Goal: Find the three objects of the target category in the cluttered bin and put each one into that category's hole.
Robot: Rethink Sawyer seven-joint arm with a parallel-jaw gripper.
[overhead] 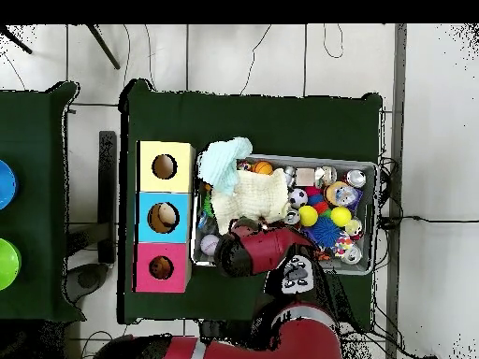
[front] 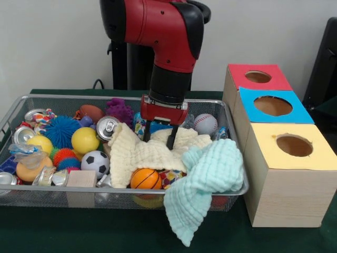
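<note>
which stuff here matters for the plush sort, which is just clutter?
Job:
wire-mesh bin
red-topped box hole
tool, fingers apart, down on the cream cloth
No plush animal shows; possibly under the cloths.

Clutter:
mint cloth
mini basketball
soccer ball
baseball
yellow ball
soda can
blue hole
yellow hole

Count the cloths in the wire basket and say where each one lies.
2. A cream cloth lies mid-basket under the open gripper. A mint cloth drapes over the front right rim of the wire basket, by the wooden boxes. More may be buried under the clutter.
</note>
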